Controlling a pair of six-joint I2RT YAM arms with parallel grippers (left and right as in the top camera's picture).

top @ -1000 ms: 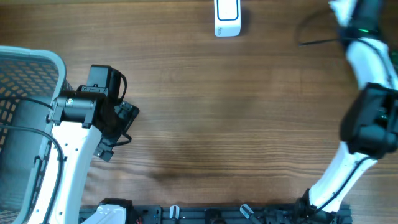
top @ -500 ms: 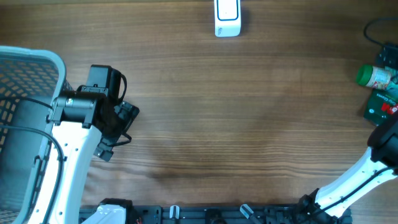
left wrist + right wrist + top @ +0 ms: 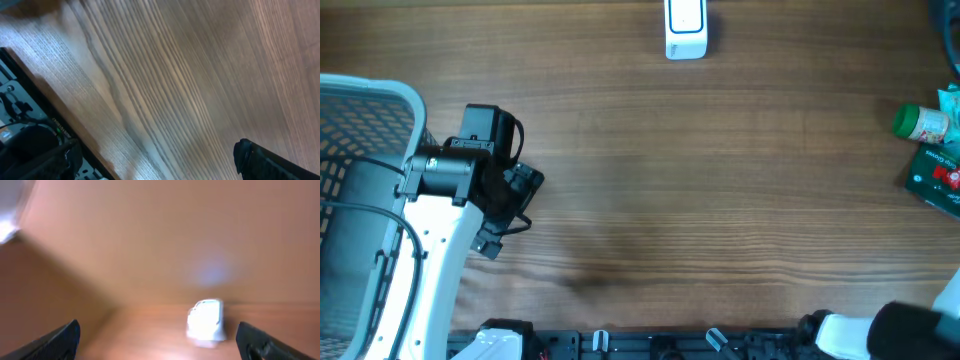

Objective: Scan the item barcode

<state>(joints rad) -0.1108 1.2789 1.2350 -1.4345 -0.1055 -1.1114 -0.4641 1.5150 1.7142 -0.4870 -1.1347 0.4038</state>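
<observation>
The white barcode scanner (image 3: 685, 30) stands at the table's far edge, in the middle. It shows blurred in the right wrist view as a white scanner (image 3: 205, 320), far ahead between the fingers. My right gripper (image 3: 160, 347) is open and empty; in the overhead view only a piece of the right arm (image 3: 910, 335) shows at the front right corner. Two items lie at the right edge: a green-capped bottle (image 3: 920, 122) and a dark green packet (image 3: 935, 178). My left gripper (image 3: 515, 215) hangs open and empty over bare wood at the left; both fingers show in its wrist view.
A grey mesh basket (image 3: 380, 95) stands at the left edge, beside the left arm. A black rail (image 3: 650, 345) runs along the front edge of the table. Something teal (image 3: 950, 100) pokes in at the right edge above the bottle.
The right arm has swung away from the right-edge items down to the front right corner, uncovering the bottle and the packet. The left arm has not moved.
</observation>
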